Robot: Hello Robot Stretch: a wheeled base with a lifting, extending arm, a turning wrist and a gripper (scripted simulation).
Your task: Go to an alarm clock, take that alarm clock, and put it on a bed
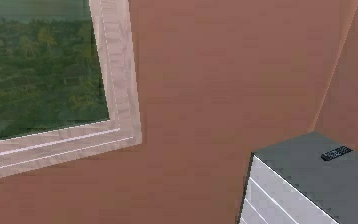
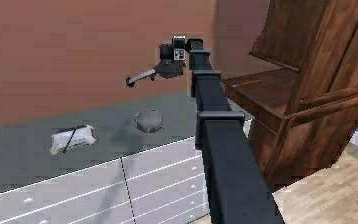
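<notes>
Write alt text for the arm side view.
A dark arm reaches over a grey-topped white dresser, its pincer before the wall. A round grey object and a flat white object sit on it. Wooden furniture stands right.

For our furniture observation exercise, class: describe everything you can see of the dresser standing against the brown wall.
The dresser has a flat dark-grey top over white drawer fronts with thin seams, seemingly painted wood. It stands upright against the brown wall, beside a brown wooden cabinet. On its top lie a pale flat thing, a small grey round thing and a dark flat thing.
</notes>
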